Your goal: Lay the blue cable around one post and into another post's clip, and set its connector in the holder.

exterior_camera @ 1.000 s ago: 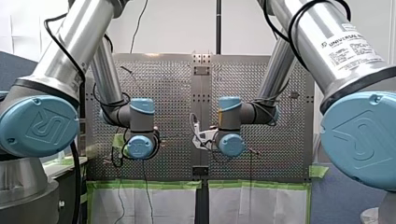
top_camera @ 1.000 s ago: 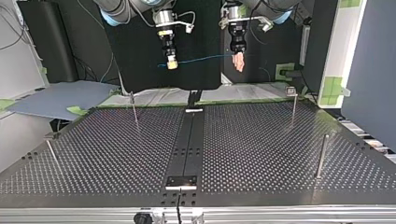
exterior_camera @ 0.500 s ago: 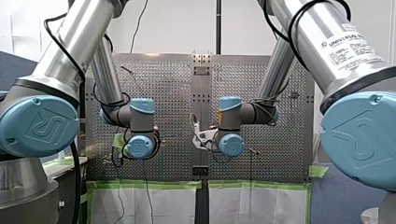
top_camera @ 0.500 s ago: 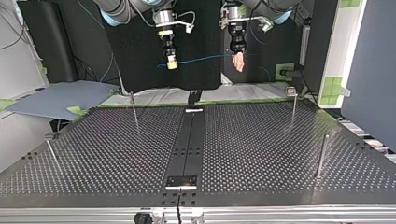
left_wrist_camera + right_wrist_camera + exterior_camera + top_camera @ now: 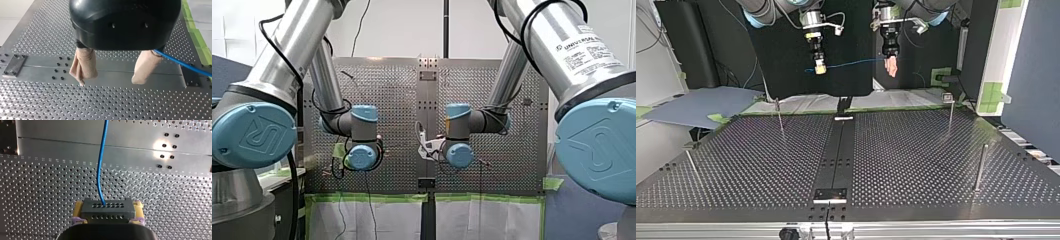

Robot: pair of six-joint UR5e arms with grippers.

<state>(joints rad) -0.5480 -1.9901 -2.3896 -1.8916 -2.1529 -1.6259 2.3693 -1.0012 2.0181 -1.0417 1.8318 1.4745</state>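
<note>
thin blue cable (image 5: 851, 63) strung mid-air between claws, above perforated metal tabletop (image 5: 911, 150) | my right claw (image 5: 108, 207), yellow-padded, clamped on dark grey connector block (image 5: 107, 211) | my left claw (image 5: 109, 80), beige-padded, apart, cable seemingly resting against one finger | advice: descend with light tension, routing outside a slim metal post (image 5: 780, 117)

Behind your right gripper (image 5: 820, 70) hangs a black backdrop (image 5: 781, 60); past your left gripper (image 5: 892, 70) stands a white panel (image 5: 1006, 50) with green tape (image 5: 992, 92).

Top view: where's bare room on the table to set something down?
Both perforated halves of the table, either side of the centre strip, between the posts. Crowded only above the far edge: left gripper, right gripper, cable.
</note>
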